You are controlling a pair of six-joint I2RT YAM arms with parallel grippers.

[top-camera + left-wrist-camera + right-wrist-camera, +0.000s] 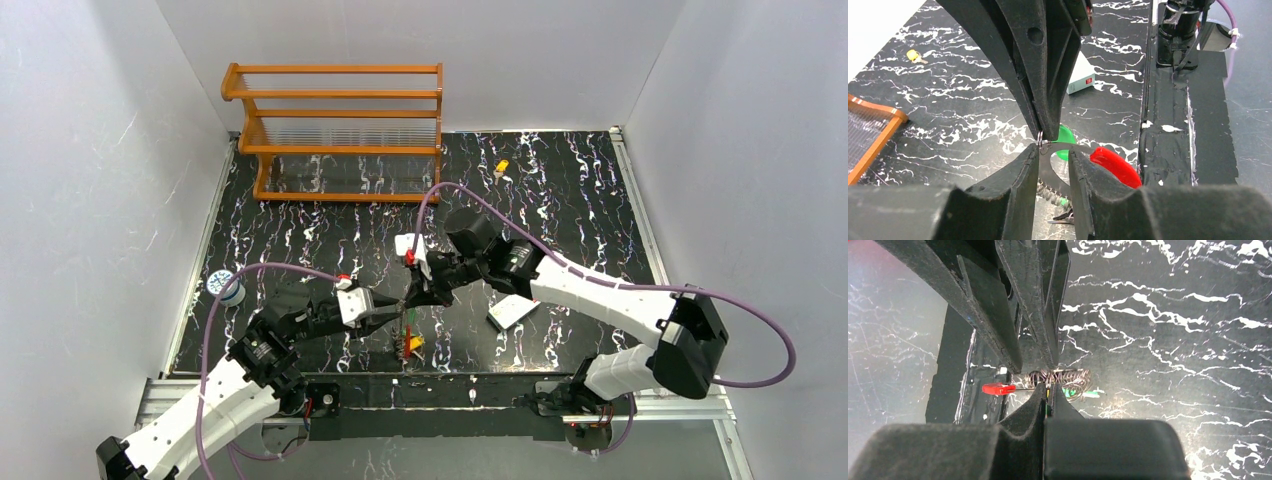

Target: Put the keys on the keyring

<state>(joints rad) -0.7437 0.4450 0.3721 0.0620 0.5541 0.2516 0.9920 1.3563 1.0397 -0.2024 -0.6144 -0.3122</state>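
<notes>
The keyring [1055, 172] is a thin flat metal loop with a red section [1115, 165], and it hangs in the gap between my left gripper's [1054, 150] parted fingers. A coil spring and small keys dangle below it [411, 342]. My right gripper [1048, 388] comes in from the other side and is shut. A small wire ring [1040, 138] shows at its tip, a thin yellow-green sliver lies between its pads, and a green key head [1066, 135] sits just behind. Both grippers meet over the table's near middle [404, 300]. A loose yellow key [501, 168] lies far back.
A white box [512, 313] with a red mark lies right of the grippers. An orange wooden rack [340, 130] stands at the back left. A blue-and-white roll [226, 287] sits by the left edge. A black taped strip [1188, 135] runs along the near edge.
</notes>
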